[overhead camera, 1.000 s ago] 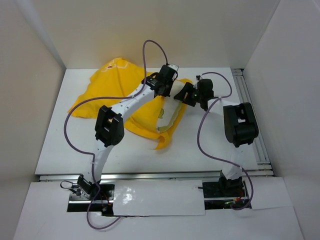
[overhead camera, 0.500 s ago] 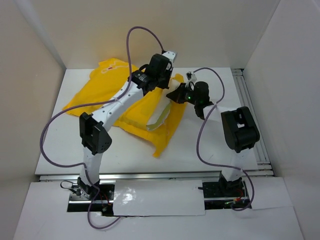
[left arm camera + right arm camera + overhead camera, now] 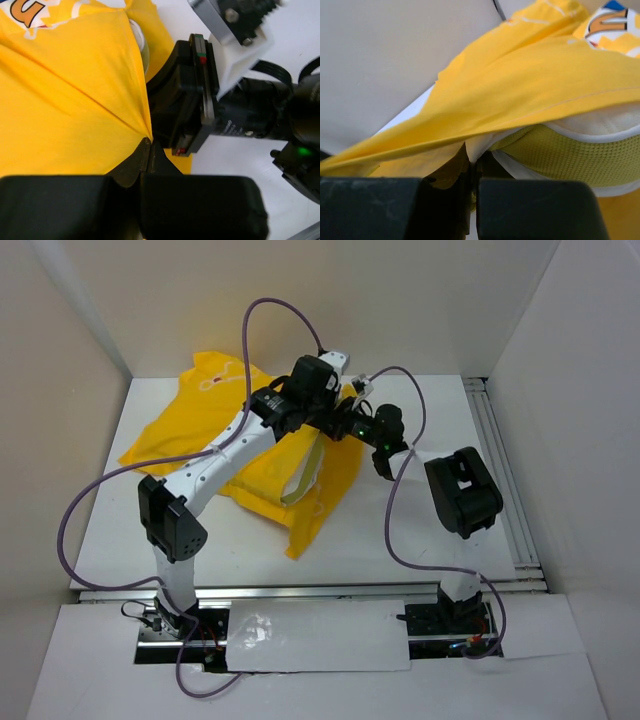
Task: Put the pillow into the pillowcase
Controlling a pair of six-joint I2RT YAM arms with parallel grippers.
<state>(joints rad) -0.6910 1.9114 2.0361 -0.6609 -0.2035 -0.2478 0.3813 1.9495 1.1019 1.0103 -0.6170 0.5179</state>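
The yellow pillowcase (image 3: pixel 190 430) lies crumpled on the left and middle of the table, its printed side partly showing (image 3: pixel 30 12). Only a pale strip of the pillow (image 3: pixel 300 475) shows at the sack's mouth. In the right wrist view the pillow (image 3: pixel 570 150) shows an olive mesh face with white piping, under a taut yellow fold (image 3: pixel 520 95). My left gripper (image 3: pixel 150 141) is shut on a pinch of pillowcase fabric at the mouth, above the sack (image 3: pixel 328 408). My right gripper (image 3: pixel 474 159) is shut on the pillow's white edge, right beside the left one (image 3: pixel 345 430).
White walls close in the table on three sides. An aluminium rail (image 3: pixel 495 440) runs along the right side. Purple cables (image 3: pixel 275 305) loop above both arms. Bare table (image 3: pixel 430 530) shows at the front right.
The right gripper has shut on the pillow's edge. Both grippers have risen, close together, and the pillowcase has slid left.
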